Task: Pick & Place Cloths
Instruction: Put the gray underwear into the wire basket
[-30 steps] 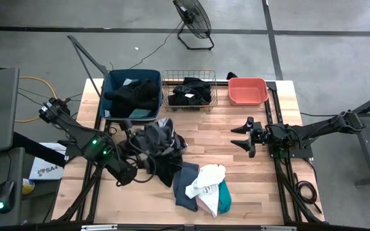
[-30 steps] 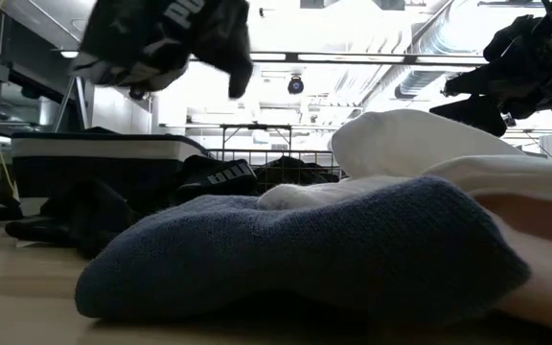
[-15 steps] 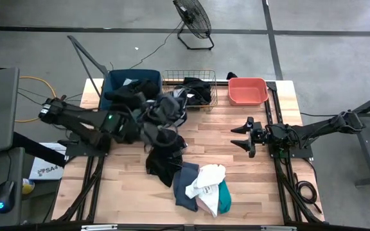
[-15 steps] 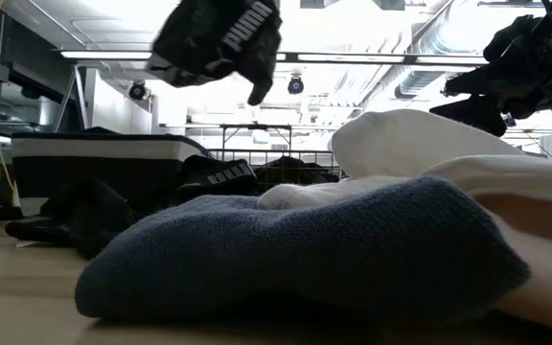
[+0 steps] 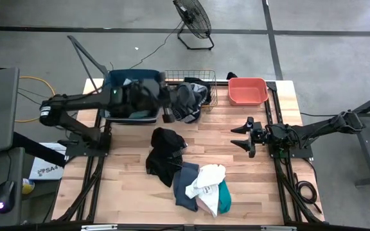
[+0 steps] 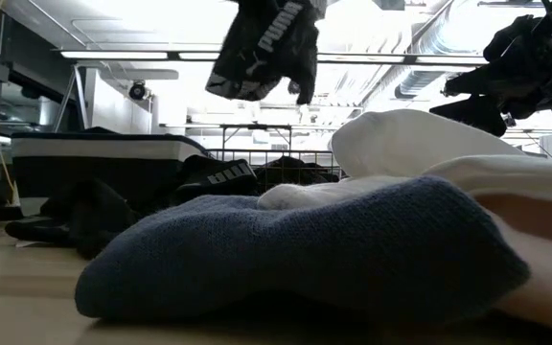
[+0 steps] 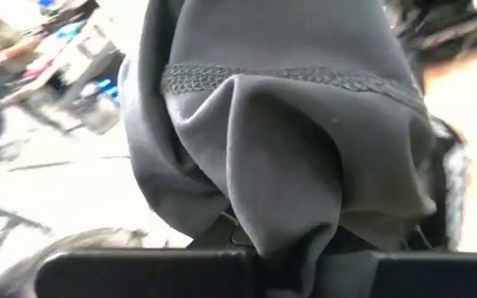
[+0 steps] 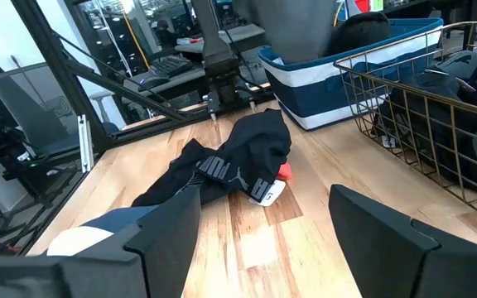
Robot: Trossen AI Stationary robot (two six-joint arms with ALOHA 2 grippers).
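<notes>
Dark grey garment (image 5: 186,102) hangs clenched in the left gripper (image 5: 167,114), held over the wire basket (image 5: 209,80). We judge the task part done: blue tub (image 5: 111,80) and basket already hold cloths; a black garment (image 5: 164,153) and a mixed pile (image 5: 204,187) remain on the table (image 5: 236,186). Right gripper (image 5: 244,137) waits, fingers spread, empty.

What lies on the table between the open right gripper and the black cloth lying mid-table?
Bare wood only: in the high view nothing sits between the right gripper and the black cloth.
</notes>
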